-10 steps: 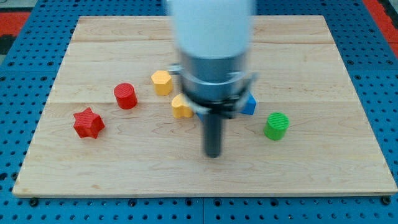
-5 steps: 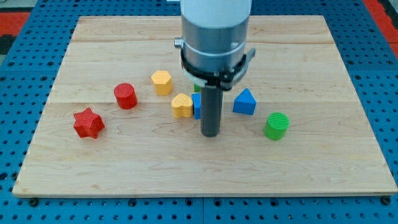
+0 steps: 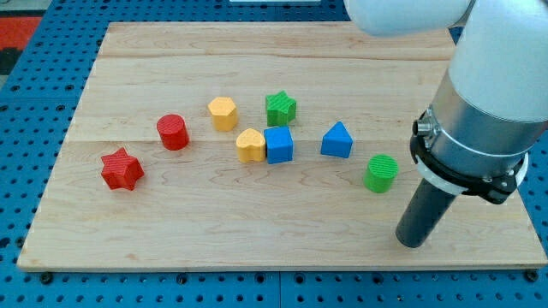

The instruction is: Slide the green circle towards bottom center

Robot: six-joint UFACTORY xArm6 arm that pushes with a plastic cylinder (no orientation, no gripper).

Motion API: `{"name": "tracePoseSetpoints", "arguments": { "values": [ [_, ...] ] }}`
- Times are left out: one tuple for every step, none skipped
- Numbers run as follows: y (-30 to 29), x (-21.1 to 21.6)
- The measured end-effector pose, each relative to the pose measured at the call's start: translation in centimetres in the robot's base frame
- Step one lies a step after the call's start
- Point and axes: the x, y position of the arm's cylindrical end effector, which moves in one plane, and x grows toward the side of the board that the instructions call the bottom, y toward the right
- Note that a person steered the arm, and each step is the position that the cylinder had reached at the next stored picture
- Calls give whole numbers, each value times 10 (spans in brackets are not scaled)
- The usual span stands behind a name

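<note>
Setup's pretty plain: a pale wooden board with visible grain and a couple of plank seams running across near the view's top. It sits on a blue perforated base, rows of small holes all over, showing on every side of the board. Top left corner has a bit of red pegboard. Lighting's even, soft shadows only.

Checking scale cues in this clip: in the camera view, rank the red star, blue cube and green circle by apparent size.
1. Red star, widest footprint.
2. Blue cube and green circle look about alike; the circle sits nearer the view's bottom, so I won't rank them.
</note>
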Motion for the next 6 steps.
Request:
{"name": "tracePoseSetpoints", "arguments": {
  "values": [
    [12,12],
    [20,6],
    [3,-37],
    [46,-76],
    [3,-104],
    [-11,-71]
  ]
}}
